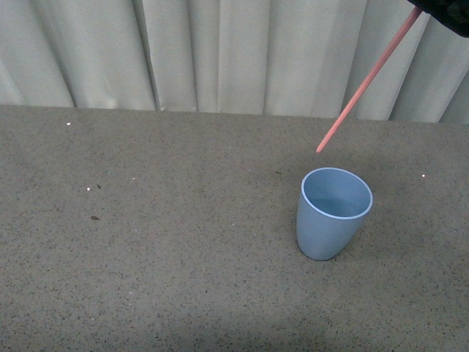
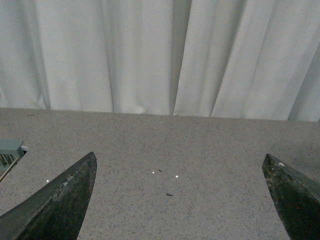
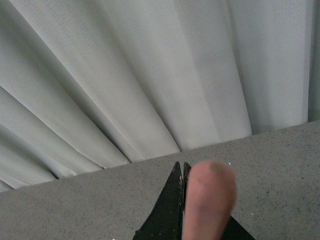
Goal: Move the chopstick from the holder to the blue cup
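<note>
The blue cup (image 1: 333,213) stands upright and empty on the grey table, right of centre in the front view. A salmon-pink chopstick (image 1: 366,82) slants down from the top right corner, its tip hanging in the air just above and behind the cup's rim. My right gripper (image 1: 443,10) shows only as a dark edge at that corner, shut on the chopstick's upper end. In the right wrist view the gripper (image 3: 181,167) is closed, with the chopstick (image 3: 207,200) a blurred pink end close to the lens. My left gripper (image 2: 180,167) is open and empty over bare table. The holder is partly in view.
A white pleated curtain (image 1: 220,51) hangs behind the table's far edge. The pale green holder (image 2: 9,152) shows at the edge of the left wrist view. Small white specks (image 2: 177,176) and crumbs lie on the speckled table.
</note>
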`<action>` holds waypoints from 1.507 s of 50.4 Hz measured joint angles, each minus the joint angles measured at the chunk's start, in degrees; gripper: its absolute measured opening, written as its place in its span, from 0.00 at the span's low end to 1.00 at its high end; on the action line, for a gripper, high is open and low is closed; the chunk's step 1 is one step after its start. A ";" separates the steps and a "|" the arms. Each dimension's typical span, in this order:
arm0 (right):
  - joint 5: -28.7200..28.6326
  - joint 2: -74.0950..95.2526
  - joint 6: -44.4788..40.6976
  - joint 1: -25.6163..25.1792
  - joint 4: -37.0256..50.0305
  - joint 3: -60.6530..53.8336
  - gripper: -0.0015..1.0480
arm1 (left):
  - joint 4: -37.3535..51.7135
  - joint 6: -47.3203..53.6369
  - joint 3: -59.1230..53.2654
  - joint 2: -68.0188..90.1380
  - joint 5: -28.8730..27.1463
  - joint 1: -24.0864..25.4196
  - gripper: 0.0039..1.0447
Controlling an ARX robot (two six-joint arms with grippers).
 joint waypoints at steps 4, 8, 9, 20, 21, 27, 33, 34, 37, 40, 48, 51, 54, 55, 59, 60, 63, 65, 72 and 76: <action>0.00 -0.68 0.07 -0.04 0.68 -1.84 0.01 | 0.00 0.00 0.00 0.00 0.00 0.00 0.94; -0.02 -0.70 0.20 -0.26 1.14 -2.95 0.01 | 0.00 0.00 0.00 0.00 0.00 0.00 0.94; -0.02 -0.70 0.20 -0.31 1.18 -3.06 0.01 | 0.00 0.00 0.00 0.00 0.00 0.00 0.94; -0.04 1.11 0.68 -1.60 1.66 -3.50 0.01 | 0.00 0.00 0.00 0.00 0.00 0.00 0.94; -0.07 1.33 0.68 -1.64 1.66 -3.50 0.01 | 0.00 0.02 0.00 0.00 0.00 0.00 0.94; -0.02 2.51 0.70 -1.88 1.75 -3.50 0.01 | 0.00 0.00 0.00 0.00 0.00 0.00 0.94; 0.00 4.55 0.72 -1.88 1.84 -3.37 0.01 | 0.00 0.00 0.00 0.00 0.00 0.00 0.94; 0.00 4.83 0.72 -1.88 1.84 -3.30 0.01 | 0.00 0.00 0.00 0.00 0.00 0.00 0.94; 0.02 5.60 0.79 -1.86 1.84 -3.06 0.01 | 0.00 0.02 0.00 0.00 0.00 0.00 0.94; 0.02 5.97 0.85 -1.86 1.84 -2.93 0.01 | 0.00 0.00 0.00 0.00 0.02 0.00 0.94; 0.22 6.40 0.87 -1.75 1.84 -2.32 0.01 | 0.00 0.00 0.00 0.00 0.00 0.00 0.94; 0.24 6.40 0.83 -1.57 1.88 -2.14 0.01 | 0.00 0.02 0.00 0.00 0.00 0.00 0.94; 0.46 6.40 0.92 -1.49 1.88 -2.14 0.12 | 0.00 0.00 0.00 0.00 0.00 0.00 0.94; 0.50 6.40 0.90 -1.49 1.88 -2.14 0.16 | 0.00 0.00 0.00 0.00 0.00 0.00 0.94; 0.66 6.40 0.90 -1.49 1.88 -2.14 0.31 | 0.00 0.00 0.00 0.00 0.00 0.00 0.94; 0.68 6.40 0.90 -1.49 1.88 -2.14 0.36 | 0.00 0.00 0.00 0.00 0.00 0.00 0.94; 0.79 6.40 0.90 -1.51 1.86 -2.14 0.46 | 0.00 0.02 0.00 0.00 0.00 0.00 0.94; 0.94 6.36 0.92 -1.51 1.86 -2.14 0.51 | 0.00 0.00 0.00 0.00 0.00 0.00 0.94; 2.05 5.31 0.74 -1.55 1.25 -2.16 0.72 | 0.00 0.02 0.00 0.00 0.02 0.00 0.94; 3.45 2.58 -0.28 -1.79 1.09 -3.30 0.89 | 0.00 0.00 0.00 0.00 0.00 0.00 0.94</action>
